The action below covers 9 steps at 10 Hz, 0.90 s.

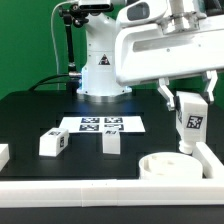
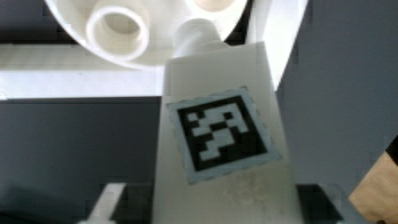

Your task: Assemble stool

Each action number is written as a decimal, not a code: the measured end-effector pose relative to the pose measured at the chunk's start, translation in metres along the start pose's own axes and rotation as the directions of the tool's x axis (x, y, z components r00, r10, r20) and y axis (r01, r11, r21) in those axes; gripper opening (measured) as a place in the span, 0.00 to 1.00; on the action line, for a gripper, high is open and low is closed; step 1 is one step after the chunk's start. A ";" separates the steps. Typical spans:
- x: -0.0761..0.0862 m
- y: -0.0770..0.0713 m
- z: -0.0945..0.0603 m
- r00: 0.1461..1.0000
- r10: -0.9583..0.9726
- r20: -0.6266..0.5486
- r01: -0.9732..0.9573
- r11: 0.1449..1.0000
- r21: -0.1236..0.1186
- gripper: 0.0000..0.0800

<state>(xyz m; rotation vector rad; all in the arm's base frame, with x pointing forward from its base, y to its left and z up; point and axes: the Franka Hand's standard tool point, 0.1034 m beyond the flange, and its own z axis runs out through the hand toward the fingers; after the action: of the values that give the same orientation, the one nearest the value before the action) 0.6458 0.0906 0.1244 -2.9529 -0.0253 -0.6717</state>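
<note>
My gripper (image 1: 188, 98) is shut on a white leg (image 1: 190, 122) that carries a square tag, and holds it upright at the exterior view's right. The leg's lower end hangs just over the round white seat (image 1: 168, 164), which lies flat by the front rail. The wrist view shows the held leg (image 2: 222, 120) filling the middle, its narrow end pointing at the seat (image 2: 107, 35) close to one of the seat's round holes. I cannot tell whether it touches. Two more legs (image 1: 52, 143) (image 1: 112, 143) lie loose on the black table at the exterior view's left.
The marker board (image 1: 100, 125) lies flat mid-table behind the loose legs. A long white border rail (image 1: 90, 190) runs along the front and another (image 1: 214, 158) along the right side. The arm's white base (image 1: 100, 70) stands at the back.
</note>
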 end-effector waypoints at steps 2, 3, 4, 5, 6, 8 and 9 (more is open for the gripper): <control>0.001 -0.002 0.000 1.000 -0.005 -0.002 0.005 1.000 0.001 0.41; 0.000 -0.002 0.000 1.000 -0.005 -0.001 0.005 1.000 0.001 0.41; -0.001 -0.002 0.001 1.000 -0.004 0.000 0.004 1.000 0.002 0.41; -0.005 -0.002 0.003 1.000 0.006 0.001 -0.006 1.000 0.005 0.41; -0.010 -0.008 0.007 1.000 0.008 0.010 -0.008 1.000 0.014 0.41; -0.015 -0.009 0.012 1.000 0.013 0.021 -0.013 1.000 0.017 0.41; -0.014 -0.009 0.012 1.000 0.013 0.020 -0.013 1.000 0.017 0.41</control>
<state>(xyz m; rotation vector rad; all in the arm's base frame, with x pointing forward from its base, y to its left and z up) 0.6375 0.1013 0.1087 -2.9407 -0.0140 -0.6373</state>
